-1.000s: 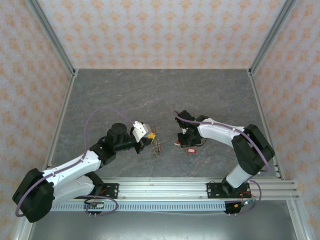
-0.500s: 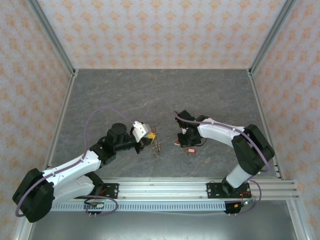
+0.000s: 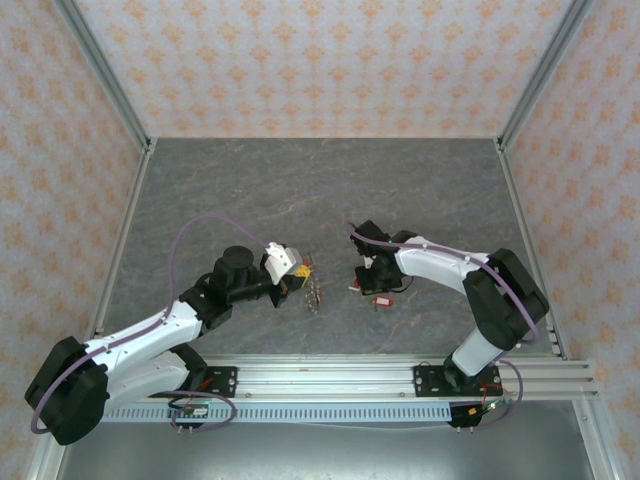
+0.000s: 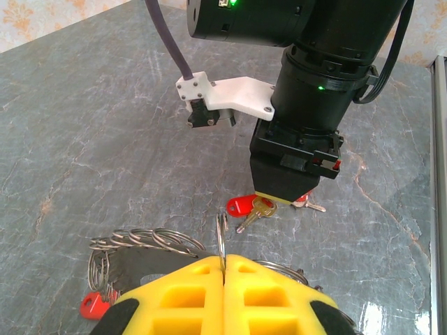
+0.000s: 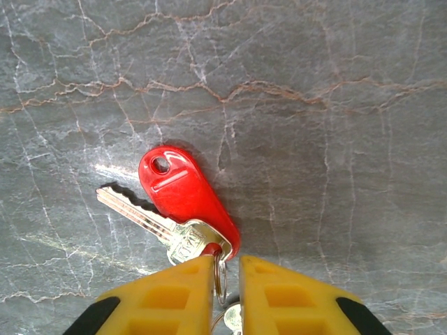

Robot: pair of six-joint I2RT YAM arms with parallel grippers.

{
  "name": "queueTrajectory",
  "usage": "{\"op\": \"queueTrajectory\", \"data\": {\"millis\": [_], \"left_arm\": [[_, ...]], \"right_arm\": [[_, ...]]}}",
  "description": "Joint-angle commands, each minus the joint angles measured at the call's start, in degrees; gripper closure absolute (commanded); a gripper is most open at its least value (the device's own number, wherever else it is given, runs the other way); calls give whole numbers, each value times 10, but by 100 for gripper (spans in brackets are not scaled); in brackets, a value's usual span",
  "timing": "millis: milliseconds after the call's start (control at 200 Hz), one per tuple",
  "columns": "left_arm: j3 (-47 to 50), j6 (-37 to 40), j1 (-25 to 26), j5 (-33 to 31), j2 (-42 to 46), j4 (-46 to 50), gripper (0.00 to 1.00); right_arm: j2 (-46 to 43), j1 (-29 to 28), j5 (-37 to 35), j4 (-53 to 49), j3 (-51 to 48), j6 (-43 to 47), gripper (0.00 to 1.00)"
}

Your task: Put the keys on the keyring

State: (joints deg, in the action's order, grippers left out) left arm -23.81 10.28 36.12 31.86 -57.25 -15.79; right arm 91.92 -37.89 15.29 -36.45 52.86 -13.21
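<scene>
My left gripper is shut on the keyring, a thin metal ring standing on edge between its yellow fingers. Several more linked rings hang with it. From above, the left gripper sits beside those rings. My right gripper is down at the table, its jaws a narrow slit apart, around the small ring of the keys: a silver key with a red tag. The left wrist view has the same tagged key under the right gripper, just beyond the keyring.
A red tag lies on the grey marbled table just near of the right gripper. Another red tag shows under the hanging rings. Aluminium posts and patterned walls fence the table on three sides.
</scene>
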Motion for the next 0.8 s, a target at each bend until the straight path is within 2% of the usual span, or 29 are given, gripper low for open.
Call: {"op": "queueTrajectory", "data": {"millis": [0, 185, 420, 796], "left_arm": [[-12, -9, 1, -11, 10, -18, 100], [-14, -9, 1, -12, 10, -16, 100], [-15, -9, 1, -11, 9, -14, 100], [-20, -8, 1, -11, 8, -10, 100]], "right_arm": [[5, -3, 3, -15, 8, 6, 84], [9, -3, -4, -19, 9, 7, 84], [5, -3, -12, -22, 11, 7, 89], [-66, -3, -4, -9, 8, 15, 93]]}}
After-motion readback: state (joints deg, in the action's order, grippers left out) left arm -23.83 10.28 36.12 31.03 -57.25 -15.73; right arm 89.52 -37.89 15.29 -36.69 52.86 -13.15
